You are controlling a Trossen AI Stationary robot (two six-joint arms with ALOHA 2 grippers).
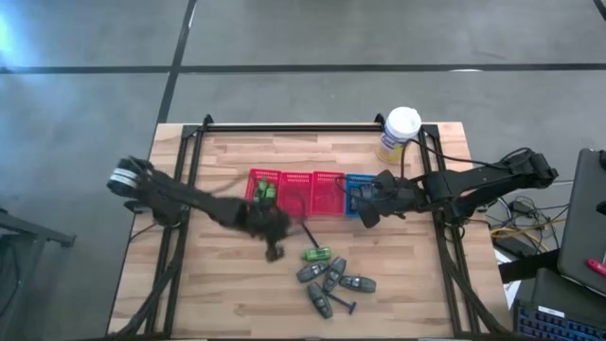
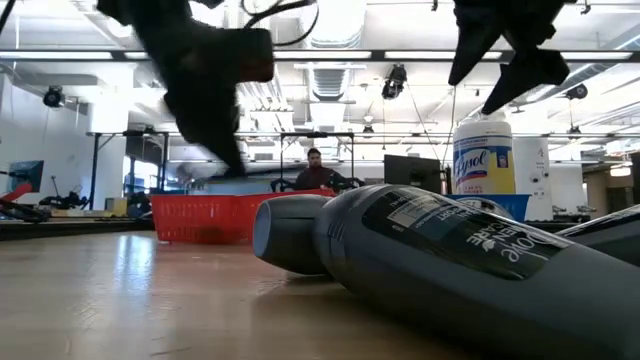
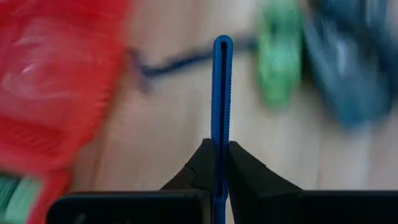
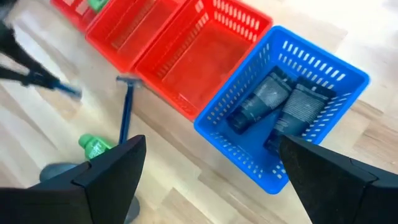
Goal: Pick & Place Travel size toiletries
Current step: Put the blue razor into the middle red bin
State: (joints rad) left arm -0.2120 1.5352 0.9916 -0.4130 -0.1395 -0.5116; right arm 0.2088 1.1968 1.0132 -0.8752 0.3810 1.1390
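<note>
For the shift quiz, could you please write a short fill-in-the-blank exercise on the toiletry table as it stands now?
1. The left gripper has its jaws shut on a thin ____ stick.
2. The grey tubes already put away lie in the ____ basket.
3. The right gripper hovers above that basket with its jaws ____.
4. The canister at the table's back edge has a ____ lid.

Missing words: blue; blue; open; white
</note>
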